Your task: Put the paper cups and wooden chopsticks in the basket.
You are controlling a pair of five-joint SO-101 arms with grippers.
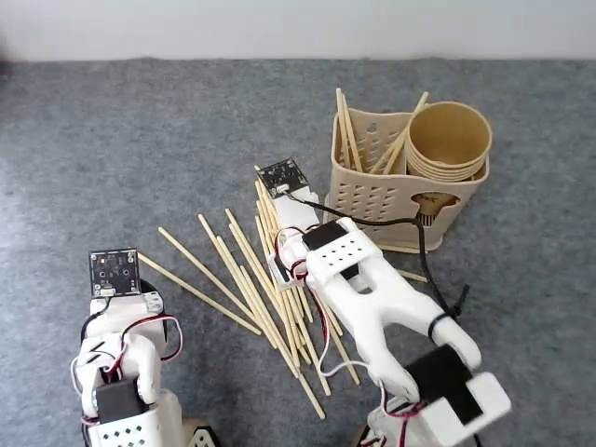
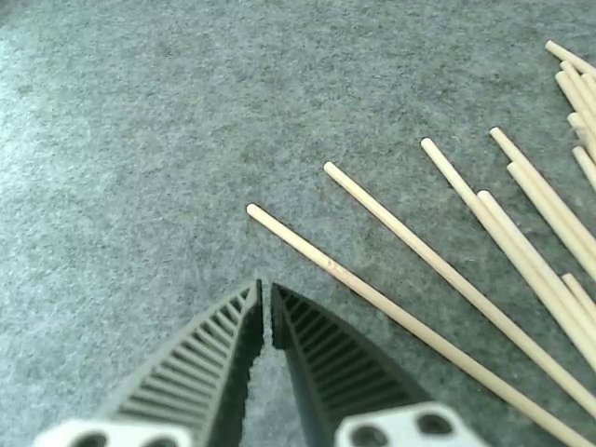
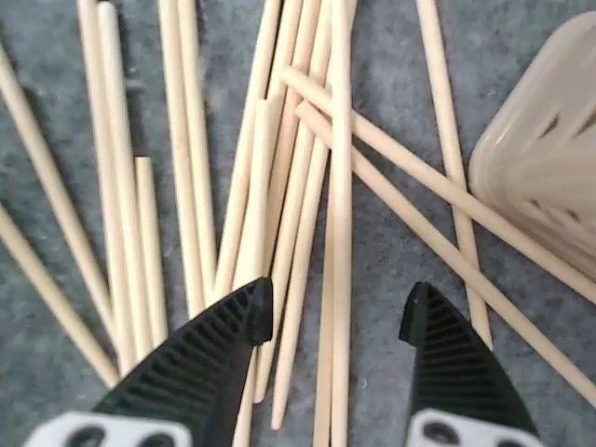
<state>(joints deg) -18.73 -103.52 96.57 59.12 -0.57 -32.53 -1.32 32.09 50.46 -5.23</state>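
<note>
paper cups (image 1: pixel 452 140), one stack, one basket (image 1: pixel 372 200)

Under me lies a grey felt surface (image 1: pixel 130 140), short-piled and faintly mottled, covering all I can see of the table. At the far side it meets a plain pale wall (image 1: pixel 279 28), which shows as a narrow band. The light is soft and even, leaving only faint shadows on the grey.

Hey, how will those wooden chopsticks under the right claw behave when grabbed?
Likely stiff and light: the chopsticks look like thin, straight wood. Being round, one may roll or slip. They overlap, so the open right claw could nudge neighbours.
</note>
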